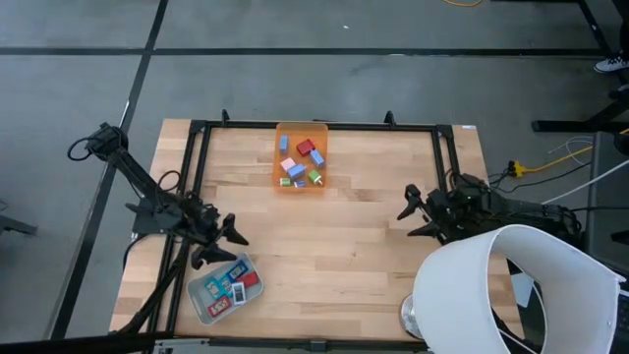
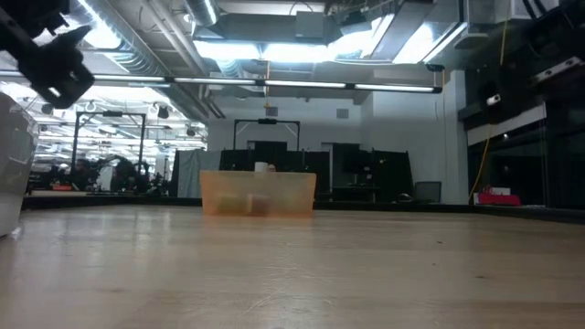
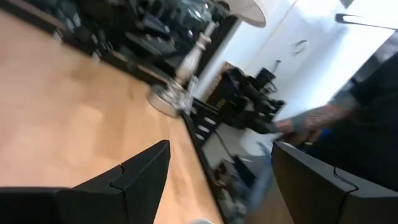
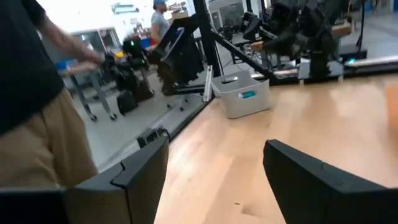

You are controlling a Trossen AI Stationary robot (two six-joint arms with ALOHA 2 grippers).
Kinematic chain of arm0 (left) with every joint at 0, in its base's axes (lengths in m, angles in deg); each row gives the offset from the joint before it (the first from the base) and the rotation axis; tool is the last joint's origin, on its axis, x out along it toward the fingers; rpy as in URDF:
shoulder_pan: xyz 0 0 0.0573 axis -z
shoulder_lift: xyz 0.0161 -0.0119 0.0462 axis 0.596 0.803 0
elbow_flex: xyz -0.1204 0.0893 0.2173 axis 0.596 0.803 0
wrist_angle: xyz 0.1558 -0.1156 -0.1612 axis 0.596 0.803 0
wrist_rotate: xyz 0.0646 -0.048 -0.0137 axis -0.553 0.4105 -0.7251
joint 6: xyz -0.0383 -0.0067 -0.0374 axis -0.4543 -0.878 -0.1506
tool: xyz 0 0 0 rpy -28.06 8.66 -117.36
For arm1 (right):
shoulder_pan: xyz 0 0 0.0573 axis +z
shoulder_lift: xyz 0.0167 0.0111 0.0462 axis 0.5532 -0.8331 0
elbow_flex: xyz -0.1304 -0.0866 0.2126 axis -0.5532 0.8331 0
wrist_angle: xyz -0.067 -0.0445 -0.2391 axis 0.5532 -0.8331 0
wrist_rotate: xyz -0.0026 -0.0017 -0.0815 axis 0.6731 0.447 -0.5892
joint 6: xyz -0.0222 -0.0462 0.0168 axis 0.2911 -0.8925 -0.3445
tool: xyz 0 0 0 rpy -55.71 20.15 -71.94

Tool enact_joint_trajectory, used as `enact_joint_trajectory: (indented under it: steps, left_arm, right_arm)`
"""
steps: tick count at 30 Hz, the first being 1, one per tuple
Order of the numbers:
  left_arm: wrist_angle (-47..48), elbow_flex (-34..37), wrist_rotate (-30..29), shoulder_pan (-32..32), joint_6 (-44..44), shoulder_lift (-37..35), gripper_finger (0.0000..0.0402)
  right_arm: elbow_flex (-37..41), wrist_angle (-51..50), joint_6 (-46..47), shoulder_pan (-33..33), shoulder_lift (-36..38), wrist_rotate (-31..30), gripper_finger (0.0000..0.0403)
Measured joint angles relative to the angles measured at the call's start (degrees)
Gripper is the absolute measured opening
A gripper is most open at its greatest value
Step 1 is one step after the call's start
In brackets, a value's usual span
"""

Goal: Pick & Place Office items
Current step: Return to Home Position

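Note:
Several tiny colourful office items lie in the translucent orange bin near the table's far edge; the bin also shows in the low view. A few more items lie in the pale grey tray near the near left corner; the tray shows in the right wrist view too. My left gripper hovers open just beyond the tray, holding nothing. My right gripper hovers open over the table's right part, holding nothing.
A white lamp shade and its metal base stand at the table's near right corner. A black frame runs along the table's edges. Bare wood lies between the grippers. A person stands beside the table.

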Motion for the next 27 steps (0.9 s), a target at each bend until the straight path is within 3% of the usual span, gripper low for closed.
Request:
enact_joint_trajectory:
  steps: [8, 18, 27]
  left_arm:
    - [0.83, 0.00, 7.76, 0.00, -7.46, -0.01, 0.0274]
    - [1.11, 0.00, 8.07, 0.00, -7.47, -0.16, 0.0274]
    - [6.97, 0.00, 8.37, -3.37, -7.50, -12.41, 0.0274]
  right_arm:
    - [0.00, -0.09, -6.33, -0.01, -0.79, -0.60, 0.0261]
    - [0.00, -0.10, -5.82, 0.00, -0.79, -0.44, 0.0261]
    - [0.00, -0.21, -5.82, 0.04, 1.37, -0.42, 0.0261]
